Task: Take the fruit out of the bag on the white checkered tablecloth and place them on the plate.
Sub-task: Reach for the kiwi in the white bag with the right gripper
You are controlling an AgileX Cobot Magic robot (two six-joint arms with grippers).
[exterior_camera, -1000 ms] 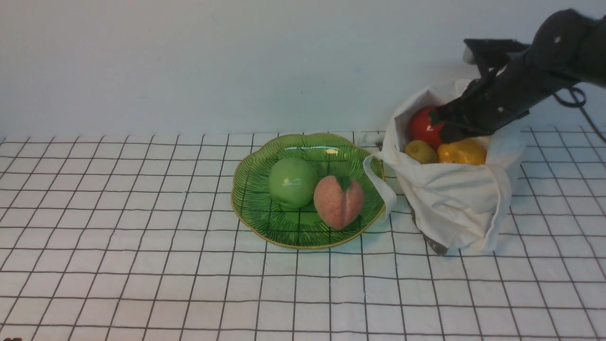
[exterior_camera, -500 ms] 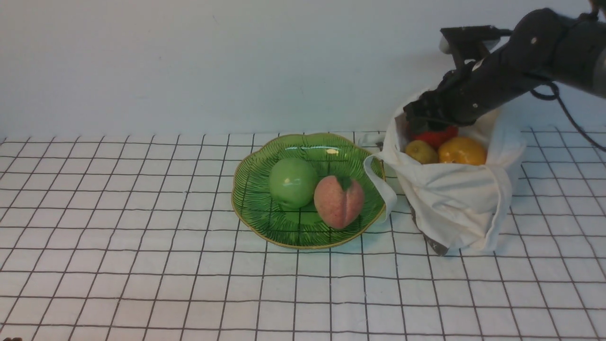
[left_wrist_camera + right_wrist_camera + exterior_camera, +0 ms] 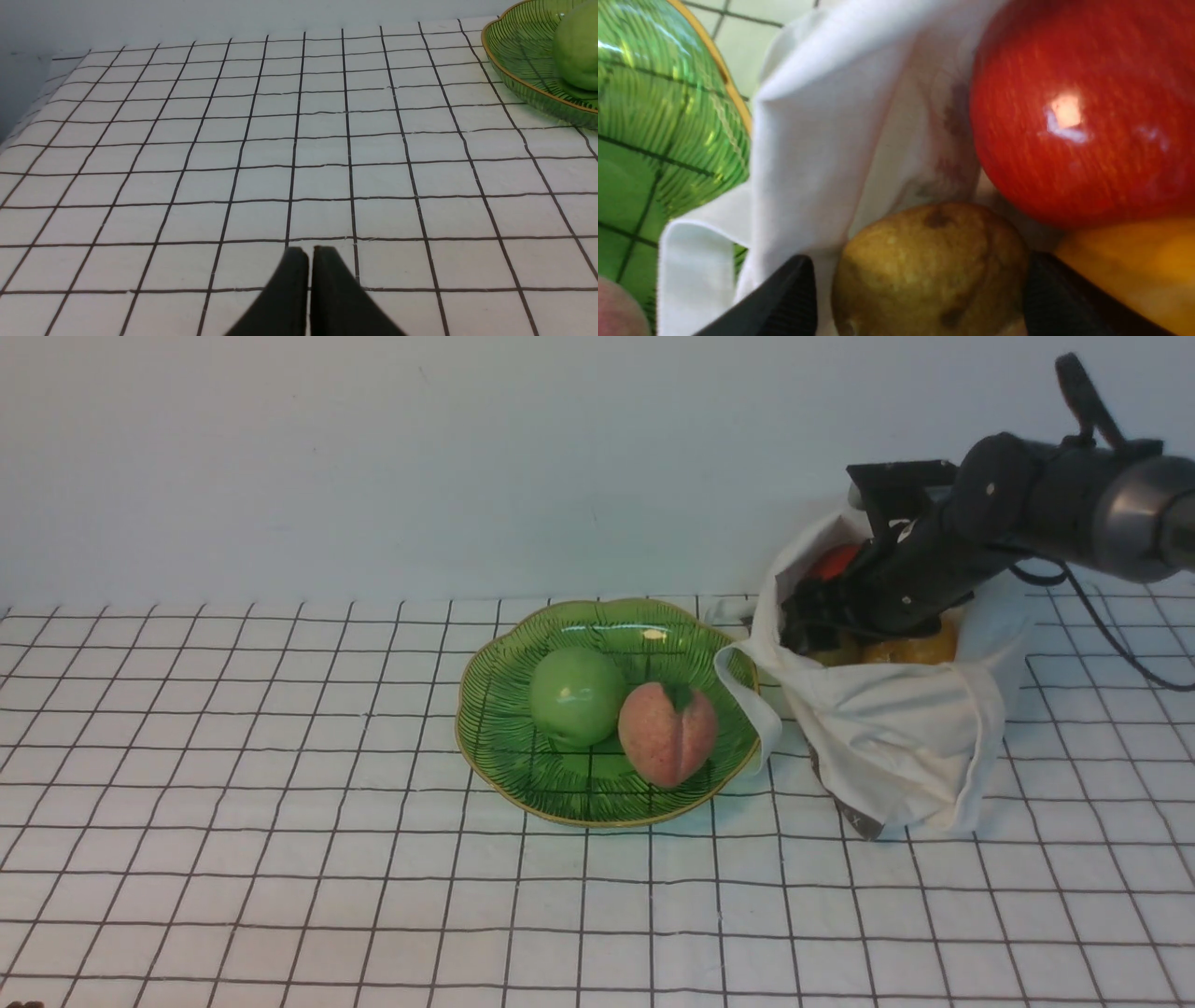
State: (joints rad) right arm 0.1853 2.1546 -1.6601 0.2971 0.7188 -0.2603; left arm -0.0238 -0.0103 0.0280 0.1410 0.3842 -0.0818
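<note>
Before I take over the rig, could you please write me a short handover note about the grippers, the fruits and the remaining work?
Right gripper: inside the bag, jaws open on either side of the kiwi; a firm grip is not shown.
Left gripper: over the checkered tablecloth, fingertips close together with a narrow gap, nothing held.
On the plate: green fruit and peach.
In the bag: kiwi, red fruit and orange-yellow fruit.
Done: two fruits are on the plate.
Left: move these three there.

Plain pale wall (image 3: 373,467) behind the table.
</note>
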